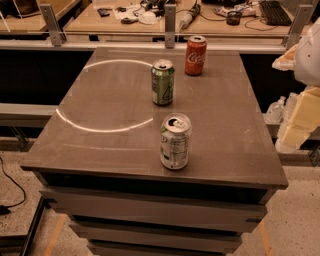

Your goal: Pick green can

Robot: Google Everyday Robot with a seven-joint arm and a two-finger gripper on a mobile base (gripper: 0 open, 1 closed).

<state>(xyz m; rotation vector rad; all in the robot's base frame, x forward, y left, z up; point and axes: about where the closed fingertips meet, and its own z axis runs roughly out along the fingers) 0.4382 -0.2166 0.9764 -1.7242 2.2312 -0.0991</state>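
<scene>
The green can (163,82) stands upright on the brown table (100,150), a little behind the middle. Its body is green with a lighter triangular mark and its top is silver. My gripper (295,127) is at the right edge of the view, off the table's right side and well away from the can. It holds nothing that I can see.
A silver-white can with green lettering (175,141) stands in front of the green can, near the table's front edge. A red cola can (195,55) stands behind and to the right of it. Desks with cables and a keyboard (272,12) lie beyond the table.
</scene>
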